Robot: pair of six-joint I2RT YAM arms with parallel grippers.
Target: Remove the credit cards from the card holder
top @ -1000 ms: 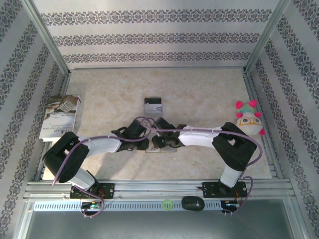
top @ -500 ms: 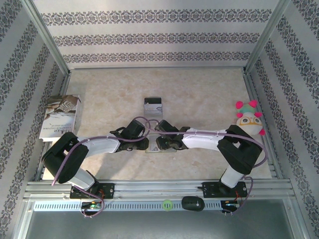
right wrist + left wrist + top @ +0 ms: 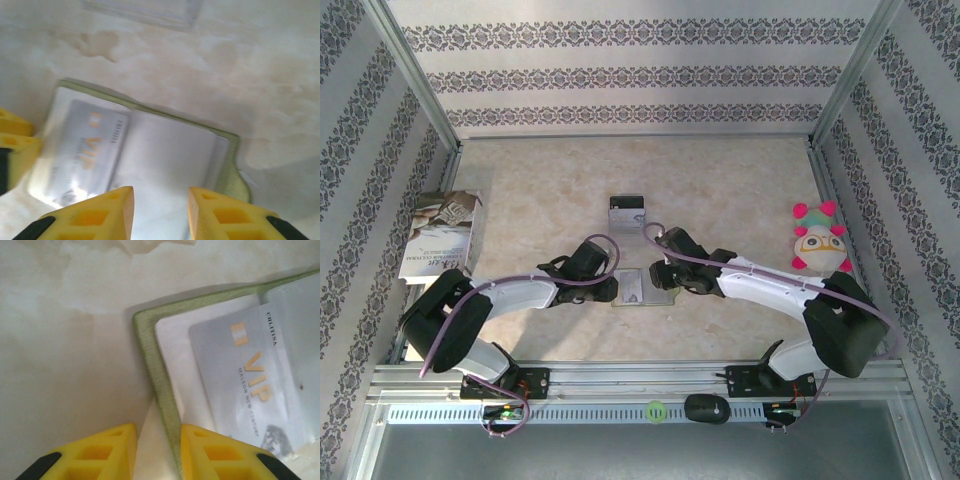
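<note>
The right pincer (image 3: 161, 200) has just backed off. A second ago it was bent low over the small olive-tan bifold card holder (image 3: 637, 288) and hid most of it. Now it has drawn away toward its own side, with that arm's elbow swung out to the right. Its jaws stand partly open with nothing between them, and they hang just above the holder's glossy right-hand inner face.

The left pincer (image 3: 158, 437) has hardly shifted. Its jaws are narrowly parted and straddle the holder's olive edge, one over the bare pale marbled desk (image 3: 540, 190) and the other over the clear pocket. We cannot tell whether it presses the holder down, but it is not clamped on anything.

The holder lies spread open and flat on the desk between the two pincers, near the front. A pale grey card with gold VIP lettering (image 3: 240, 375) sits on its left inner face; we cannot tell whether it is tucked under the clear pocket or loose on top. A small clear plastic box with a black-banded pale card (image 3: 627, 213) in it stands on the desk beyond the holder, apart from it.

The right pincer came away empty, so we judge the job part done: one card is out and the VIP card is left. The next pull probably needs the right pincer to return and nip that card's free edge while the left steadies the holder.
</note>
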